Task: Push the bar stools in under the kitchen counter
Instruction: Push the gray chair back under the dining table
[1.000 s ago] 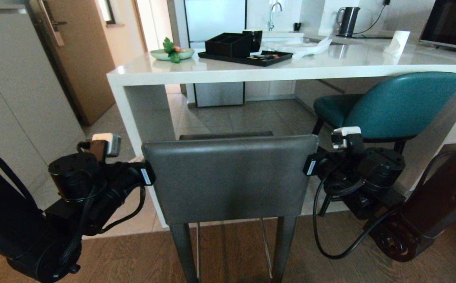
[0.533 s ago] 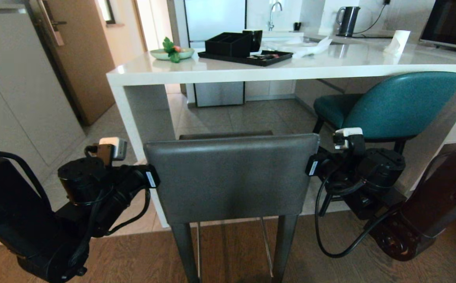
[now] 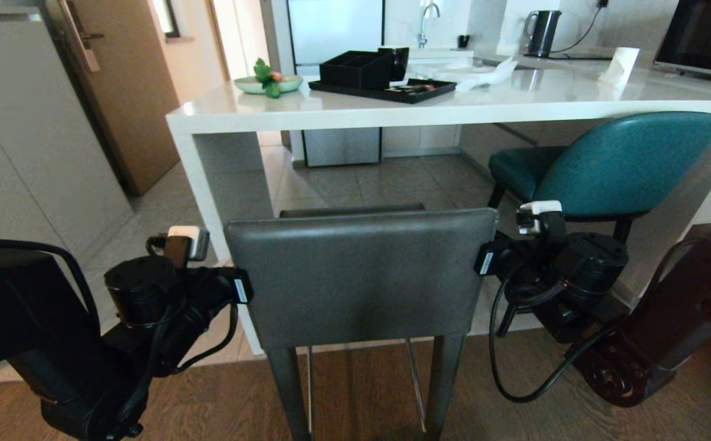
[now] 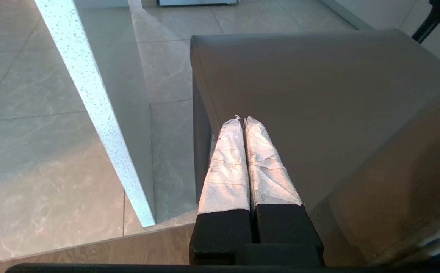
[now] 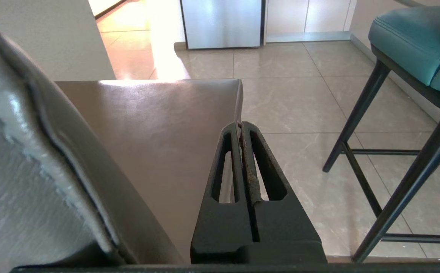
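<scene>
Though flanked: grey stool [image 3: 361, 275] outside counter [image 3: 331, 113]

Daylight comes from the far side of the room, leaving a soft sheen on the white bench [image 3: 355, 104] and a bright warm patch on the floor tiles [image 5: 144, 34]. The grey stool [image 3: 361, 275] back shows a pale glare band. Foreground arms sit dim; straight lines bow near the head view's edges
</scene>
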{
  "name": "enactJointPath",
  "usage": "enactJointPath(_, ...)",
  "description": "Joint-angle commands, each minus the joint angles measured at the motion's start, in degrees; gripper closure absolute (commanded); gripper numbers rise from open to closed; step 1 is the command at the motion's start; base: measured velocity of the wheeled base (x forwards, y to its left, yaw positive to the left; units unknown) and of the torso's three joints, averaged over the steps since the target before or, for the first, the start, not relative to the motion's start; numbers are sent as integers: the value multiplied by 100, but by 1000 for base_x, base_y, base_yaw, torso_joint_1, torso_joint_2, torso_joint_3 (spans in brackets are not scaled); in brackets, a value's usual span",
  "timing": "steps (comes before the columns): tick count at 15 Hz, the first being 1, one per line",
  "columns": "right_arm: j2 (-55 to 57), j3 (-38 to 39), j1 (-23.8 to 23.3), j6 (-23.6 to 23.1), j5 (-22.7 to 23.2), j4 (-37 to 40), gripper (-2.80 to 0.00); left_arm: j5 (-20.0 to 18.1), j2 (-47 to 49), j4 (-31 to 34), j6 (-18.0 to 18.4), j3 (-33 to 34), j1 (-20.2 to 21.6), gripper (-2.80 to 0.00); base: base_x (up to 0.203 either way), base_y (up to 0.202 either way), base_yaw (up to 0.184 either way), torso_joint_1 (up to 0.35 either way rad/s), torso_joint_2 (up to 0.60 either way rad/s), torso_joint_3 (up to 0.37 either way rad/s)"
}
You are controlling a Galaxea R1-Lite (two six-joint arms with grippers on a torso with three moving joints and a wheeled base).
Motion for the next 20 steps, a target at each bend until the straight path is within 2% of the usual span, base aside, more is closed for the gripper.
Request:
enactJointPath(1, 67, -45, 1, -2, -6, -45, 0, 11, 20, -49, -3, -6, 0, 0, 0, 0, 0, 0, 0, 0)
enactJointPath(4, 128, -148, 1, -8, -6, -45, 0, 2, 29, -49, -3, -14, 9, 0, 66, 0, -2, -5, -2, 3)
enactJointPath(20, 156, -160, 19, -11, 64, -45, 0, 2, 82, -49, 40, -16, 17, 0, 190, 0, 3, 3, 4, 3)
